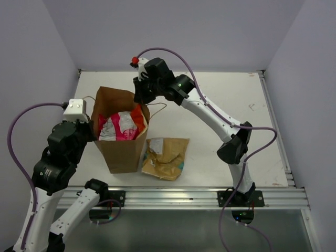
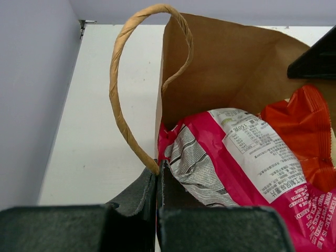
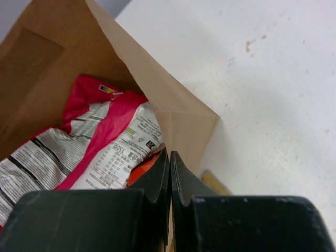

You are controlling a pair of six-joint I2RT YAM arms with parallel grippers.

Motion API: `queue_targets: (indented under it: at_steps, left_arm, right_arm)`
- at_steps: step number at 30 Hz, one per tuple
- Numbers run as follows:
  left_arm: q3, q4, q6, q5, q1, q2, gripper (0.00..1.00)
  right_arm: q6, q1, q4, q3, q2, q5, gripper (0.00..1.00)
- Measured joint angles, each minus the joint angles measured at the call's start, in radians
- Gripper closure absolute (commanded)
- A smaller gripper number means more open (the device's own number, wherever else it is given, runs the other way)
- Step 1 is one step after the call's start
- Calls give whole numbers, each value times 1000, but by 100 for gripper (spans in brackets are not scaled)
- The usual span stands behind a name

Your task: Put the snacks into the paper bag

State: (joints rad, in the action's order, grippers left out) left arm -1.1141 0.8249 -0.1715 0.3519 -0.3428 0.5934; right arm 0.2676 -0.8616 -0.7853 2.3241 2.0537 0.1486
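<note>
The paper bag (image 1: 123, 152) stands upright and open on the table, left of the middle. A magenta packet with white panels (image 1: 118, 126) and an orange packet (image 1: 138, 116) lie inside it. They also show in the left wrist view, magenta (image 2: 247, 168) and orange (image 2: 304, 131). The tan packet (image 1: 165, 157) lies flat on the table against the bag's right side. I see no red packet. My left gripper (image 2: 158, 167) is shut on the bag's left rim by the twine handle (image 2: 118, 68). My right gripper (image 3: 169, 156) is shut on the bag's right rim (image 3: 178, 113).
The white table (image 1: 236, 115) is walled by pale panels at the back and both sides. A metal rail (image 1: 184, 197) runs along the near edge. The right arm (image 1: 210, 113) reaches over the table from its base towards the bag.
</note>
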Motion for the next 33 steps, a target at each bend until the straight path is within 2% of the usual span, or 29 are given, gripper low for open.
queue_targets:
  at_steps: [1, 2, 3, 5, 6, 8, 13, 15, 19, 22, 25, 28, 33]
  left_arm:
    - [4, 4, -1, 0, 0, 0, 100]
    - [12, 6, -1, 0, 0, 0, 100]
    - [20, 5, -1, 0, 0, 0, 100]
    - [34, -14, -2, 3, 0, -2, 100]
    - [39, -20, -2, 4, 0, -5, 100]
    - [53, -39, -1, 6, 0, -14, 100]
    - [74, -58, -1, 30, 0, -31, 100]
    - [82, -61, -1, 42, 0, -36, 100]
    - [100, -68, -5, 80, 0, -48, 100]
    - [115, -75, -20, 109, 0, -65, 100]
    - [129, -78, -32, 130, 0, -87, 100]
    - [131, -77, -40, 136, 0, -101, 100]
    - [131, -75, -55, 136, 0, -112, 100]
  right_arm:
    - [0, -2, -18, -2, 8, 0, 75]
    - [5, -3, -32, -2, 14, 0, 59]
    - [3, -5, -44, -4, 20, 1, 48]
    - [-6, -7, -49, -18, 20, -1, 35]
    - [-7, -10, -35, -43, 10, -2, 23]
    - [-10, -16, 10, -164, -59, -18, 13]
    - [-17, -58, 91, -471, -344, -112, 10]
    - [-18, -93, 134, -575, -508, -152, 9]
    - [-12, -202, 256, -808, -833, -238, 10]
    - [18, -276, 355, -1023, -989, -259, 11]
    - [58, -341, 426, -1242, -993, -307, 12]
    - [80, -408, 447, -1390, -881, -354, 12]
    - [82, -460, 486, -1434, -790, -397, 12]
